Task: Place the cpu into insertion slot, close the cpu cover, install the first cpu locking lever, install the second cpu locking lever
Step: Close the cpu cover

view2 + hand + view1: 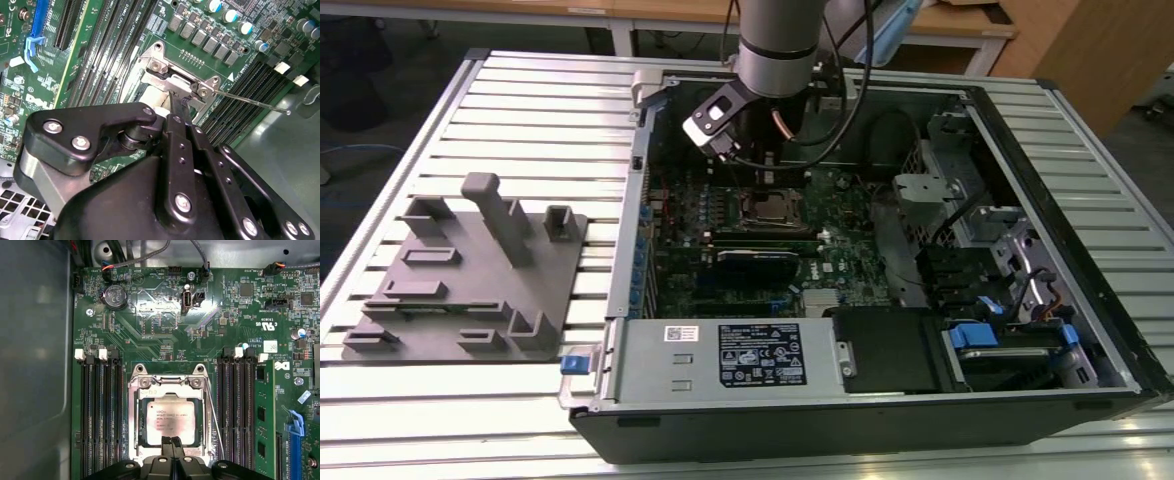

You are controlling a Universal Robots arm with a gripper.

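Black printed label (762, 356) on grey metal power-supply box (654, 378); faint print on silver-grey square cpu (170, 421); white lettering on green motherboard (150, 325). Wording illegible.

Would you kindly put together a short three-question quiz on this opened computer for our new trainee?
1. True or false: the small flat square silver-grey cpu lies in the square silver-rimmed insertion slot on the green motherboard.
2. In the first wrist view, the black gripper is nearest to which thing? A: the insertion slot. B: the blue card latch. C: the round coin battery.
3. Fill in: the gripper's fingers are ___ (open or shut).

Key: 1 true; 2 A; 3 shut.
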